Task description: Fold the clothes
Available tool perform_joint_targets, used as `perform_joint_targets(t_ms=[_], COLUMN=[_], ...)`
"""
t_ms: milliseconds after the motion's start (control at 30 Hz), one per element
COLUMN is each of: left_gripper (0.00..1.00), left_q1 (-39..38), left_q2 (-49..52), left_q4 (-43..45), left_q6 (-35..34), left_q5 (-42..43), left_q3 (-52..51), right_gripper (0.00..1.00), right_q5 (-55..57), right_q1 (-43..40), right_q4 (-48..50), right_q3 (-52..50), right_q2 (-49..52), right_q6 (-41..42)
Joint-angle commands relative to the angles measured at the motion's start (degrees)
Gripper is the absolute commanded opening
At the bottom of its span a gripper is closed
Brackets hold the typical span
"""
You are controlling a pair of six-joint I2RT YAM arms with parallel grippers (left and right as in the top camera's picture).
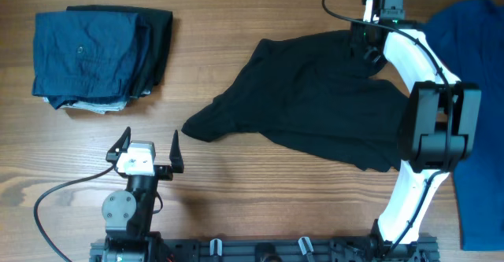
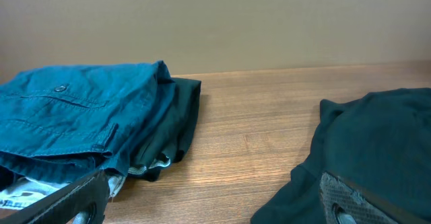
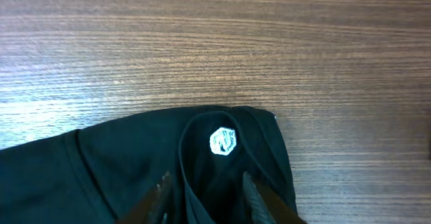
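Right hand [image 3: 205, 183] is part open over the black shirt's collar, left hand [image 1: 148, 147] is hanging wide open.

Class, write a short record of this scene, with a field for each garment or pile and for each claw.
black shirt: unfolded, crumpled on the table, centre to right
folded stack: far left, a blue piece on top
bright blue garment: right edge, partly out of view
left claw: open, empty, clear of the shirt
right claw: part open above a shirt fold beside the white logo, far edge
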Motion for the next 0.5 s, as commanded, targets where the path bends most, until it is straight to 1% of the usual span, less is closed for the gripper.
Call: perform_joint_targets(t_ms=[0,233,267,333,467], left_gripper=[1.00,1.00,1.00,1.00,1.00], left_q1=[-0.2,-0.2,-0.2,-0.2,-0.2], left_q2=[-0.3,-0.3,-0.3,-0.3,-0.3], left_q4=[0.0,0.0,0.0,0.0,0.0], left_q6=[0.7,0.7,0.6,0.7,0.7], left_q5=[-0.8,-0.8,-0.8,-0.8,-0.8], left_q3=[-0.4,-0.4,-0.4,-0.4,-0.4], right_gripper=[0.29,0.29,0.30,0.39,0.40], right_q5=[0.8,0.8,0.8,0.8,0.8], right_q1=[0.0,0.0,0.0,0.0,0.0], right_q4=[-0.1,-0.1,-0.2,-0.2,-0.2], right_q3=[-0.7,-0.7,-0.7,-0.7,-0.7], right_q2=[3.0,3.4,3.4,3.5,3.5], right_q6=[-0.8,-0.8,-0.8,-0.8,-0.8])
